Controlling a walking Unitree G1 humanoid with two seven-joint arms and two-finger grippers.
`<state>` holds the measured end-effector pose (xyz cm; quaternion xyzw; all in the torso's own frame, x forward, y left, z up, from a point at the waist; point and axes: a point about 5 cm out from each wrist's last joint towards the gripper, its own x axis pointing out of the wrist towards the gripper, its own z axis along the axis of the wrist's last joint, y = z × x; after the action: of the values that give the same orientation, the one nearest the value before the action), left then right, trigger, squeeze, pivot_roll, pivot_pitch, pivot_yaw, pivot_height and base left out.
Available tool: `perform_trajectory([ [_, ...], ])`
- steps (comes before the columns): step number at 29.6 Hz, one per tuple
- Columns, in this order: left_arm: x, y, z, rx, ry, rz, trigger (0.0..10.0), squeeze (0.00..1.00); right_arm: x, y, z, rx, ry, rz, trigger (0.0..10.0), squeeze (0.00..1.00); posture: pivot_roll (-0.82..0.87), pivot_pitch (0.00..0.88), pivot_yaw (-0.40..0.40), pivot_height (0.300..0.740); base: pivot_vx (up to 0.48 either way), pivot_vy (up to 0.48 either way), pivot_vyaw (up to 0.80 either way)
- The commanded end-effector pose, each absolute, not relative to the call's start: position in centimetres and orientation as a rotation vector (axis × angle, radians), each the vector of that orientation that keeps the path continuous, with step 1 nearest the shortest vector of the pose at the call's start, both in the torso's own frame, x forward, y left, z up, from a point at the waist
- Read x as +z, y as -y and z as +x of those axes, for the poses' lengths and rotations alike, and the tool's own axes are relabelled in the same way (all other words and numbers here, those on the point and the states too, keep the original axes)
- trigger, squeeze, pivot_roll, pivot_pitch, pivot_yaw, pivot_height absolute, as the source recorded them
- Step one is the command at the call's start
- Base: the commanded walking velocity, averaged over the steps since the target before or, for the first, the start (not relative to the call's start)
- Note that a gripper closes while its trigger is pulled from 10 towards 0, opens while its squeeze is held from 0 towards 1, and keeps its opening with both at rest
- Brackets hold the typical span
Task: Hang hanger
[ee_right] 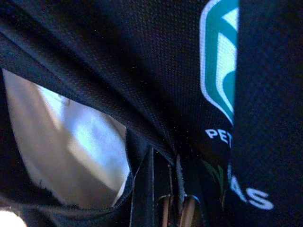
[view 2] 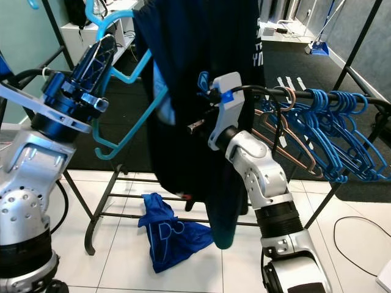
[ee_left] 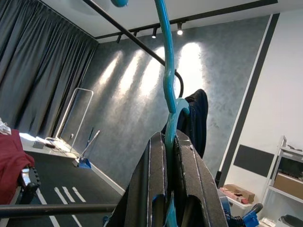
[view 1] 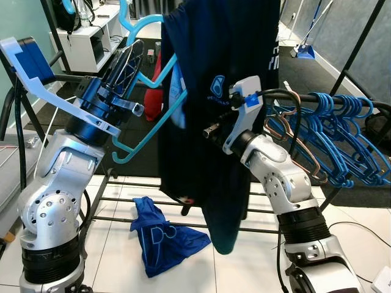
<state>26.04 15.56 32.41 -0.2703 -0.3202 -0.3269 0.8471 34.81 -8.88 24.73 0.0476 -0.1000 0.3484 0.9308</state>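
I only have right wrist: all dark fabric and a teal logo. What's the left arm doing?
Observer: The left gripper is raised and shut on a blue hanger, with a dark shirt draped over it.
Operator: Hanger on the rail yet?
Observer: Can't tell; its hook is up by a black bar in the left wrist view, but contact isn't clear.
Operator: Where is my right gripper, then?
Observer: The right gripper is pressed into the hanging shirt's front, beside a rail of blue hangers.
Operator: Anything dropped?
Observer: A blue garment lies on the floor under the rack.
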Motion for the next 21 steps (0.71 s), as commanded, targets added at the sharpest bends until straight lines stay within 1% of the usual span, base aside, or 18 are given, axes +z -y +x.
perform_trajectory([
  [1,33.2,-15.1,25.6,-0.723,0.719,-0.58,0.0,0.0,25.1,9.1,34.9,0.705,0.226,0.106,0.0,0.0,-0.02,0.018,-0.062,0.74,0.0,0.0,0.0],
  [4,32.4,-15.4,26.0,-0.691,0.682,-0.559,0.0,0.0,25.7,8.9,34.6,0.737,0.254,0.166,0.0,0.0,-0.02,0.025,-0.061,0.74,0.0,0.0,0.0],
  [7,32.1,-15.5,26.2,-0.677,0.666,-0.546,0.0,0.0,25.9,8.8,34.5,0.751,0.264,0.186,0.0,0.0,-0.02,0.025,-0.061,0.74,0.0,0.0,0.0],
  [8,31.3,-15.7,26.6,-0.643,0.625,-0.496,0.0,0.0,26.4,8.8,34.2,0.786,0.284,0.225,0.0,0.0,-0.02,0.028,-0.061,0.74,0.0,0.0,0.0],
  [10,28.6,-16.9,28.0,-0.544,0.475,-0.307,0.0,0.0,28.7,9.1,33.3,0.878,0.363,0.349,0.0,0.0,-0.03,0.031,-0.061,0.74,0.0,0.0,0.0],
  [11,28.6,-16.9,28.0,-0.544,0.475,-0.307,0.0,0.0,28.7,9.1,33.3,0.878,0.363,0.349,0.0,0.0,-0.03,0.031,-0.061,0.74,0.0,0.0,0.0],
  [12,27.1,-17.9,28.5,-0.499,0.4,-0.208,0.0,0.0,29.9,9.6,33.0,0.903,0.404,0.401,0.0,0.0,-0.03,0.031,-0.061,0.74,0.0,0.0,0.0],
  [14,27.1,-17.9,28.5,-0.499,0.4,-0.208,0.0,0.0,29.9,9.6,33.0,0.903,0.404,0.401,0.0,0.0,-0.03,0.031,-0.061,0.74,0.0,0.0,0.0],
  [15,25.4,-20.0,28.5,-0.442,0.309,-0.073,0.0,0.0,32.0,11.3,33.1,0.893,0.472,0.461,0.0,0.0,-0.03,0.037,-0.058,0.74,0.0,0.0,0.0],
  [16,25.4,-20.0,28.5,-0.442,0.309,-0.073,0.0,0.0,32.0,11.3,33.1,0.893,0.472,0.461,0.0,0.0,-0.03,0.037,-0.058,0.74,0.0,0.0,0.0],
  [17,25.0,-21.0,28.2,-0.428,0.282,-0.034,0.0,0.0,32.8,12.2,33.2,0.873,0.498,0.475,0.0,0.0,-0.03,0.04,-0.061,0.74,0.0,0.0,0.0],
  [18,25.0,-21.0,28.2,-0.428,0.282,-0.034,0.0,0.0,32.8,12.2,33.2,0.873,0.498,0.475,0.0,0.0,-0.03,0.04,-0.061,0.74,0.0,0.0,0.0],
  [19,24.8,-21.8,27.9,-0.423,0.262,0.005,0.0,0.0,33.2,12.9,33.4,0.846,0.514,0.478,0.0,0.0,-0.03,0.042,-0.061,0.74,0.0,0.0,0.0],
  [20,24.8,-21.8,27.9,-0.423,0.262,0.005,0.0,0.0,33.2,12.9,33.4,0.846,0.514,0.478,0.0,0.0,-0.03,0.042,-0.061,0.74,0.0,0.0,0.0],
  [21,24.6,-22.5,27.4,-0.433,0.239,0.043,0.0,0.0,33.4,13.6,33.7,0.816,0.524,0.482,0.0,0.0,-0.03,0.045,-0.063,0.74,0.0,0.0,0.0],
])
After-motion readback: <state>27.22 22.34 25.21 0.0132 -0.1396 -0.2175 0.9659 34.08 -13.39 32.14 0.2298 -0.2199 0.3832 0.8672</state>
